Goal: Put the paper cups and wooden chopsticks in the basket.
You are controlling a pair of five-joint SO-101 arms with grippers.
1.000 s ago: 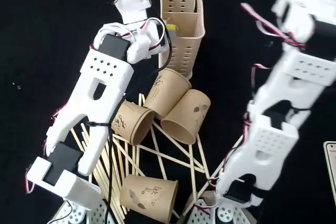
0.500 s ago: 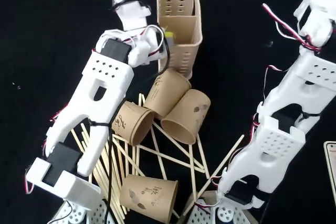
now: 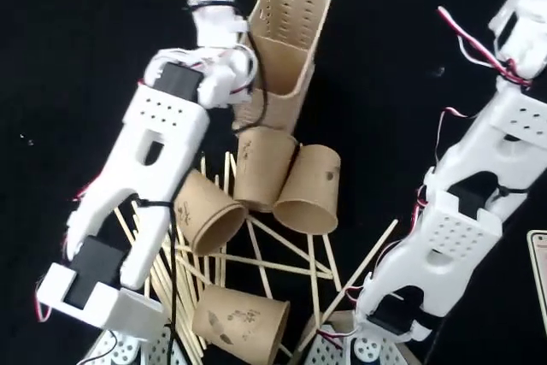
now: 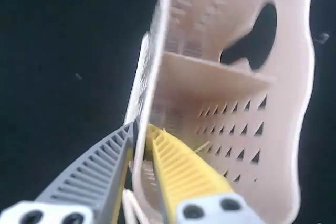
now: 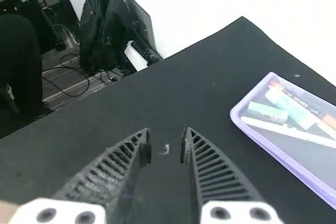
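One wall of basket (image 4: pixel 210 93) pinched inside left tool (image 4: pixel 140 127) (basket tilted); right tool (image 5: pixel 165 141) slightly parted.

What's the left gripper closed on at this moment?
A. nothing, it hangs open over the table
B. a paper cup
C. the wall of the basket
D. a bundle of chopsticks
C: in the left wrist view the left gripper pinches the basket wall, with one finger outside it and the other inside.
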